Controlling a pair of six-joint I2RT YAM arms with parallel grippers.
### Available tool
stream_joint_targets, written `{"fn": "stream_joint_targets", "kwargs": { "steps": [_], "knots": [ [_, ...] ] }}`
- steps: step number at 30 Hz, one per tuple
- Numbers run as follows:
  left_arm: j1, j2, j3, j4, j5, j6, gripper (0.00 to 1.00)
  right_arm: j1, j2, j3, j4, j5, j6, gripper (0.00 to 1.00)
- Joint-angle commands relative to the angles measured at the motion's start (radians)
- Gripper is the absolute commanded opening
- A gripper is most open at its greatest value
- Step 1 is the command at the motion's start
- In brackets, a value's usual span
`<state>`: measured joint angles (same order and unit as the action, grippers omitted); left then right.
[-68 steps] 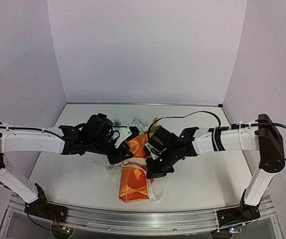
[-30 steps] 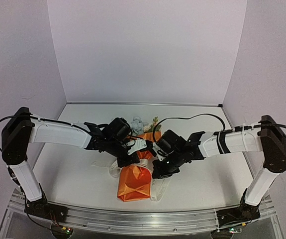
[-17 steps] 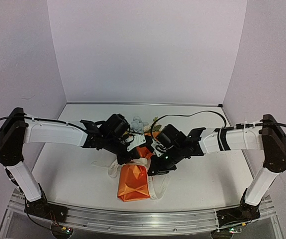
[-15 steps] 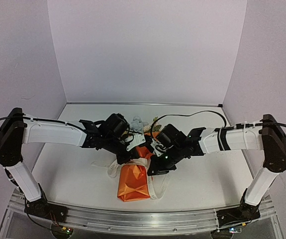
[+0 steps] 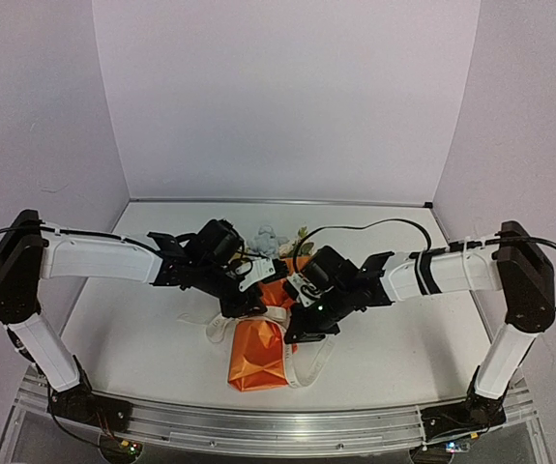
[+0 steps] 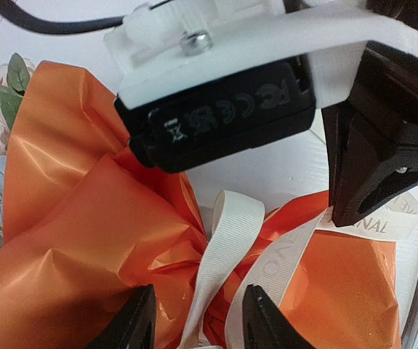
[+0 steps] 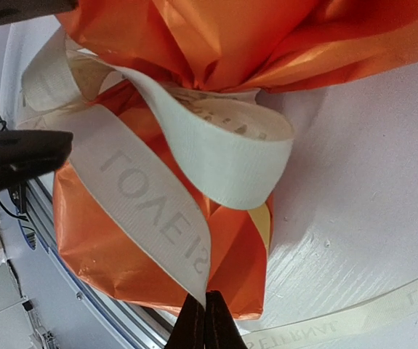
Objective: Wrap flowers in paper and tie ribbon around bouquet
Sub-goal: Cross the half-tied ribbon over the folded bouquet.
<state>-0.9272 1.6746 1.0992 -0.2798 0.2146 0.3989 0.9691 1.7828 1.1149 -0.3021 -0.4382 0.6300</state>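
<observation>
Top view: crinkly orange paper cone bouquet (image 5: 256, 350) lies on white table (image 5: 403, 338) between both arms, with pale blue-white artificial flowers (image 5: 266, 237) at its far end. Wrapping looks done.

Left wrist: left gripper (image 6: 198, 309) has its jaws parted. The narrow cream-white lettered fabric ribbon (image 6: 219, 240) runs loose between them at the pinched waist.

Right wrist: right gripper (image 7: 203, 320) is closed, pinching a ribbon tail. The loop around the waist is slack.

Probably left to do: cinch the knot, tie the bow.
</observation>
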Motion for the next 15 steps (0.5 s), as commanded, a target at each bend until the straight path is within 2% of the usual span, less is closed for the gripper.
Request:
{"fn": "stream_joint_targets", "kwargs": {
  "steps": [1,5,15],
  "knots": [
    [0.002,0.043,0.058,-0.001,0.026,0.036,0.45,-0.004,-0.04,-0.052,0.045,0.051,0.013,0.0],
    [0.002,0.073,0.099,-0.046,0.044,0.06,0.45,-0.003,-0.053,-0.069,0.045,0.059,0.002,0.0],
    [0.002,0.146,0.151,-0.105,0.059,0.072,0.32,-0.011,-0.07,-0.081,0.044,0.071,-0.02,0.0]
  ]
}}
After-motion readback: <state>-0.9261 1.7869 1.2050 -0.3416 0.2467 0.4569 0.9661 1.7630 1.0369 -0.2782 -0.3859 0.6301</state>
